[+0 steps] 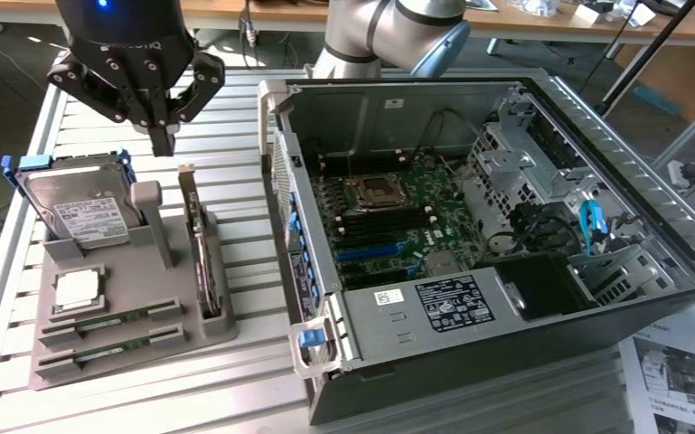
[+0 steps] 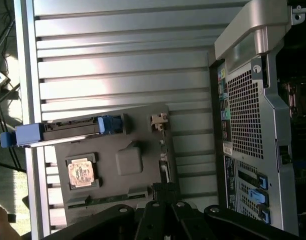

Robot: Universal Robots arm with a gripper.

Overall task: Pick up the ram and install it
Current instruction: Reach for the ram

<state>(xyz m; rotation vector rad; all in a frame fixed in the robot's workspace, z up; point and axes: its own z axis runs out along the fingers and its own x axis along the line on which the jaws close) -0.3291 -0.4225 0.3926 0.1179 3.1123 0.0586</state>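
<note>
Exterior view: claw (image 1: 162, 136) shut, empty, above tray (image 1: 130, 287)

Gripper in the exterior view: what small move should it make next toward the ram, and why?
Probably slide the gripper level toward the camera-side end of the gray holder. It hangs shut and empty over the holder's far end by the hard drive; both ram sticks lie slotted at the camera-side end.

Outside camera: we look down from high, far off, at whole table (image 1: 250, 389). Wrist camera: straight down, nearer. Both share gray tray (image 1: 205, 340), computer case (image 1: 396, 113).
</note>
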